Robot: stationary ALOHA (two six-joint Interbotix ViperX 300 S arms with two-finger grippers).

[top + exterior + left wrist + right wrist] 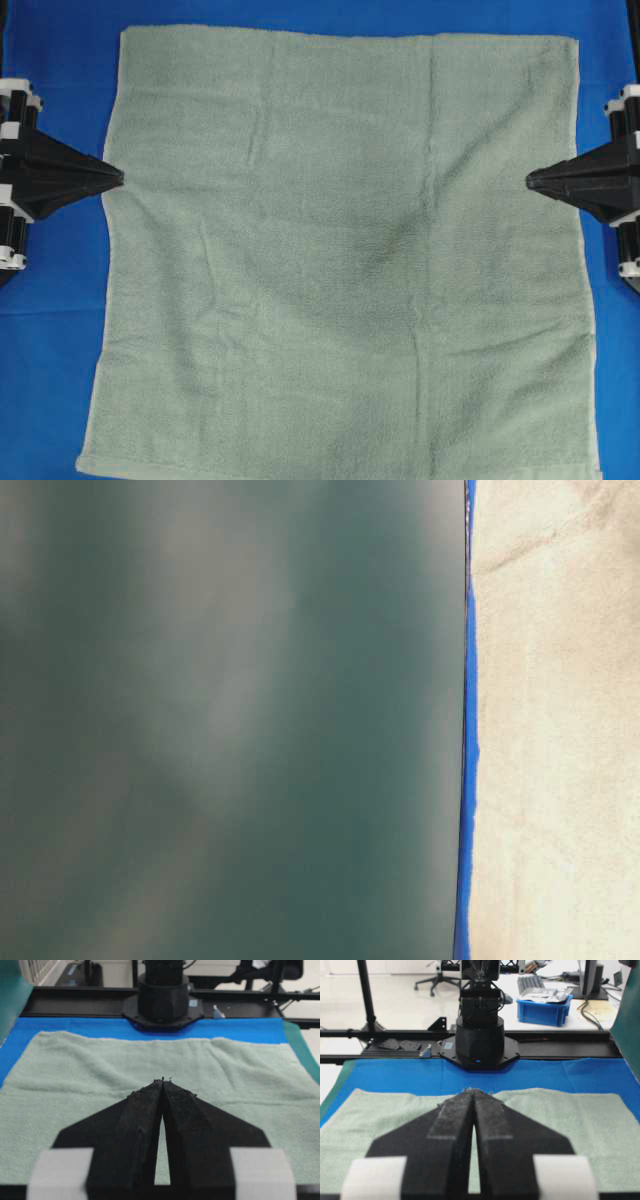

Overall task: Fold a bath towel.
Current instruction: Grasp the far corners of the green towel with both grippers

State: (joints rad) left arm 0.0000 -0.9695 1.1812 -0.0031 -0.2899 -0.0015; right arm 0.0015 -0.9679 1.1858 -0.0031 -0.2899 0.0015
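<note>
The right end effector [472,1094] fills the lower middle of the view, its 2 black fingers [449,1120] pressed together at the tips, nothing between them. It hangs over the bath towel [570,1125], which lies flat and pale green across the blue cloth [395,1075] covering the table. Beyond the towel's far edge stands the black base of the other arm [480,1040], on a black rail [560,1047]. Further back, a blue bin [542,1010] holds papers, near a keyboard [530,981] and an office chair [436,980].

A robotics lab: office chair [431,981], monitor [594,977], black rig frame [560,1035].
</note>
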